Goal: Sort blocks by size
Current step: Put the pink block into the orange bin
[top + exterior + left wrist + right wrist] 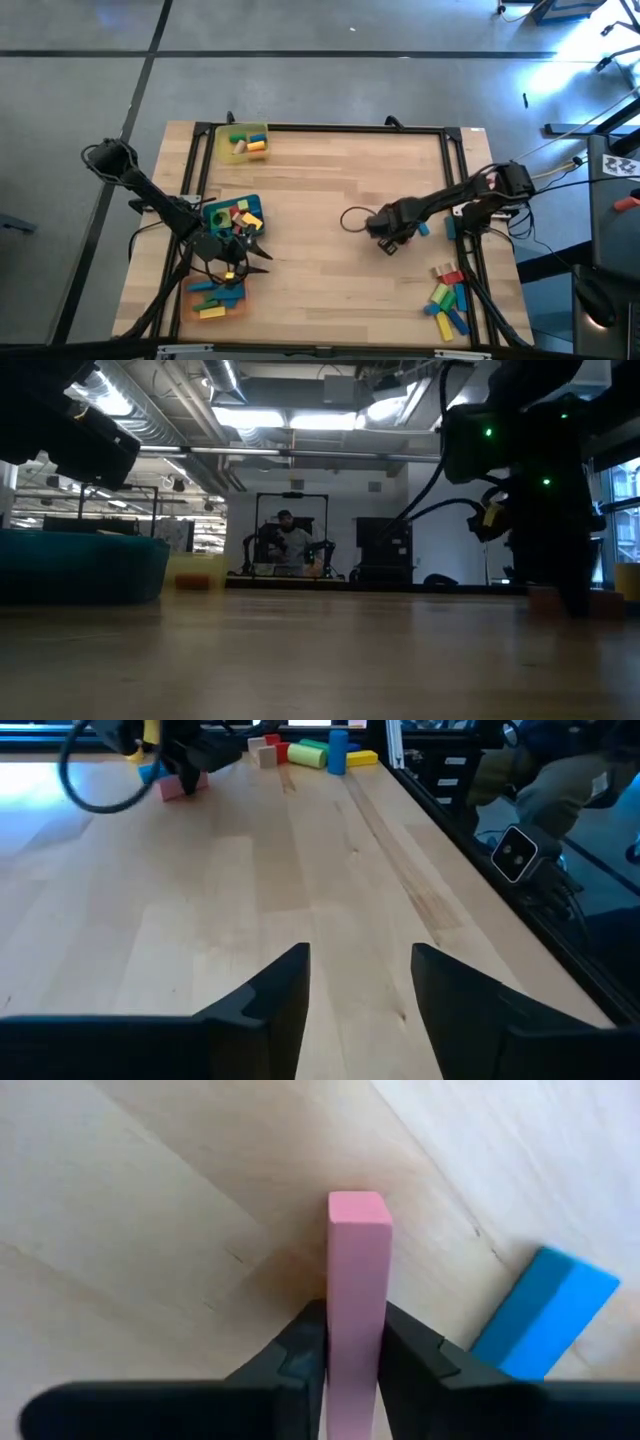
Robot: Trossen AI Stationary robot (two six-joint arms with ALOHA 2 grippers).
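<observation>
My right gripper (352,1342) pinches a pink block (356,1280) near the worktop's right edge; lifting crooked could nudge the blue block (545,1312) beside it. Left gripper (360,982) spread, empty.

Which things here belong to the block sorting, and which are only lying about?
Belong to the job:
- long pink wooden block, gripped by the right hand
- small blue wooden block beside it
- loose coloured blocks
- left hand, open

Lying about:
- black cable loop
- person in the room behind
</observation>
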